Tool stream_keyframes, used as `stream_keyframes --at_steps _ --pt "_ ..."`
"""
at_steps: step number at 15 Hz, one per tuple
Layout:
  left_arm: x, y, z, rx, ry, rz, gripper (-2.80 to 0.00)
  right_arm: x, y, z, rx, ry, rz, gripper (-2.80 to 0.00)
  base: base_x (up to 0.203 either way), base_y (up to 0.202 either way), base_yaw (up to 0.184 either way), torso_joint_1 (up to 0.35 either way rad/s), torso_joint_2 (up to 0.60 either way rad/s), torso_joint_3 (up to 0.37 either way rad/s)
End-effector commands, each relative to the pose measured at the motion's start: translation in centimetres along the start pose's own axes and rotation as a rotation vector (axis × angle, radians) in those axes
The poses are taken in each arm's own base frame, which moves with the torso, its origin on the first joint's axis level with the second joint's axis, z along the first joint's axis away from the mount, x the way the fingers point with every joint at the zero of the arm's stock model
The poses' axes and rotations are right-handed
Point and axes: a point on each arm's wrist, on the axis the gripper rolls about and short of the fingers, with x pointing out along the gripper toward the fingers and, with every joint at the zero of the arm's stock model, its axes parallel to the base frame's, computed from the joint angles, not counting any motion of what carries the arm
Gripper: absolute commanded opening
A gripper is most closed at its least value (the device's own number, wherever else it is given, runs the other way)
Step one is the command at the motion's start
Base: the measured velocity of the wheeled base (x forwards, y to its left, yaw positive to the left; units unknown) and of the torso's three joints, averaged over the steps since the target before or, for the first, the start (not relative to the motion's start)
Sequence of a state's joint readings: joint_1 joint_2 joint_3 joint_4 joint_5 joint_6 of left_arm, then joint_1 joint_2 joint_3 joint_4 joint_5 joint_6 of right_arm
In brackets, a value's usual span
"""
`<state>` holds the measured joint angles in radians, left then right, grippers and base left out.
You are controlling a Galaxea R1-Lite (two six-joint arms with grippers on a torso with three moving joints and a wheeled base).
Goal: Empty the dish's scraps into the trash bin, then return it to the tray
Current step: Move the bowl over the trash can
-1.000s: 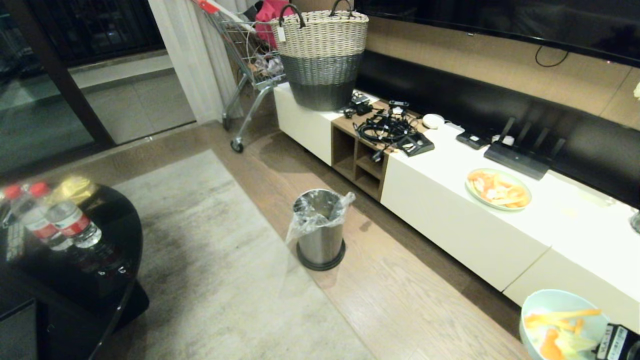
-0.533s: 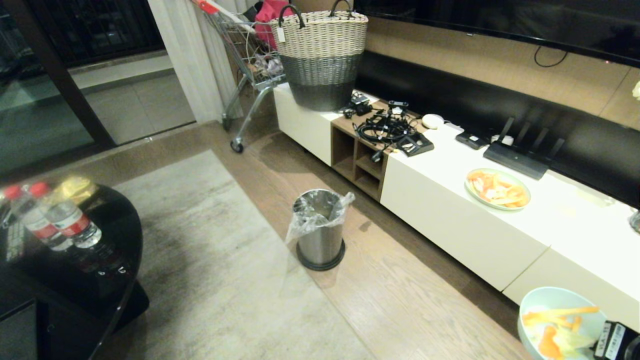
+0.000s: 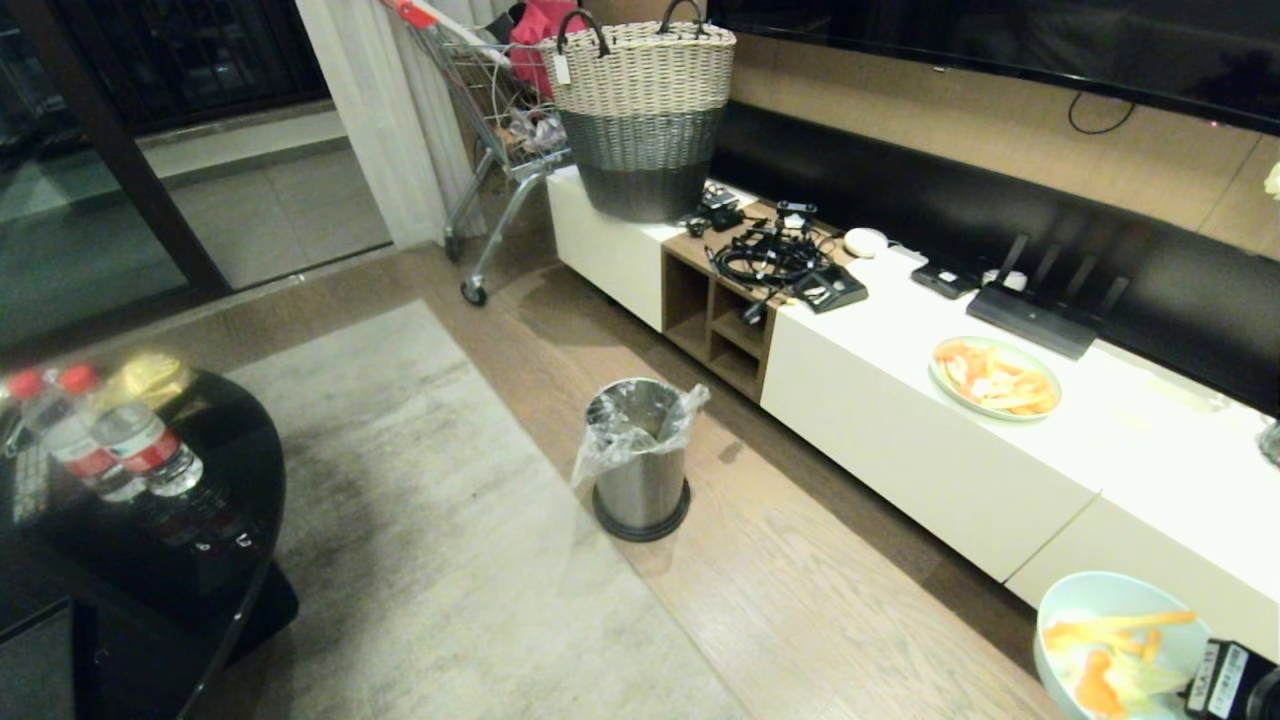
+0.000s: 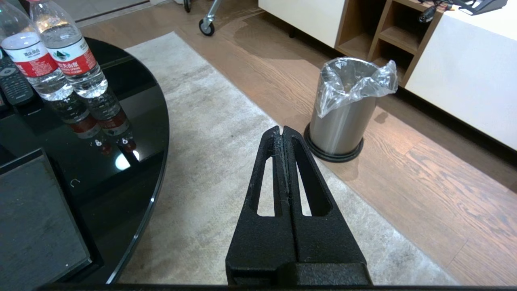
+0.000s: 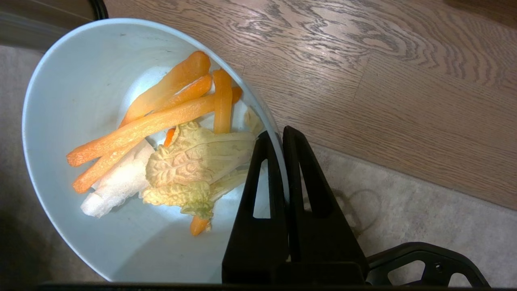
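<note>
A: Start at your left. What do you have there?

B: The black glass table (image 3: 150,520) with two water bottles (image 3: 105,440) on it. Your left gripper (image 4: 282,133) hangs over the grey rug (image 3: 420,520) just beside the table's edge, fingers pressed flat together with nothing in them.

A: And the trash bin?

B: The trash bin (image 3: 640,460) stands in the middle, on the wood floor at the rug's right edge, its clear liner (image 4: 359,81) crumpled over the rim. Nothing is held over it.

A: Where is the dish?

B: Low at your near right, well apart from the bin. Your right gripper (image 5: 280,135) is clenched on the dish (image 5: 80,101): the rim runs between the two fingers (image 5: 262,169), one inside the bowl, one outside. The dish is tilted, and the scraps (image 5: 161,137), orange strips and a pale cabbage leaf, lie in it just beside the inner finger.

A: Anything further right?

B: The white cabinet (image 3: 950,450) carries a pale-green plate (image 3: 997,378) heaped with slices. I cannot see the tray.
</note>
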<state>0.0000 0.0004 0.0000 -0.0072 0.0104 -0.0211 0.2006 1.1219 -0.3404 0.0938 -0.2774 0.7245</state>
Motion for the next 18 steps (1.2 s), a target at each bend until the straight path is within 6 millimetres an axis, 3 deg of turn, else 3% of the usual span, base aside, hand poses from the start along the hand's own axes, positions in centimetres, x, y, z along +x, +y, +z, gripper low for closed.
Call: stream_keyframes --at_steps 1,6,18 --pt "0.00 0.00 0.00 0.000 -0.001 0.000 -2.80 0.05 0.03 0.01 0.003 0.000 -0.002 -2.80 0.000 0.000 0.000 0.000 0.00 0.000" --pt "0.00 0.00 0.00 0.000 -0.001 0.000 -2.80 0.12 -0.01 -0.06 0.003 0.004 -0.006 -2.80 0.041 0.000 0.000 0.000 0.00 0.001" --pt "0.00 0.00 0.00 0.000 -0.001 -0.001 -2.80 0.21 0.08 0.00 0.002 0.008 -0.007 -2.80 0.184 0.000 0.001 0.003 0.00 0.003"
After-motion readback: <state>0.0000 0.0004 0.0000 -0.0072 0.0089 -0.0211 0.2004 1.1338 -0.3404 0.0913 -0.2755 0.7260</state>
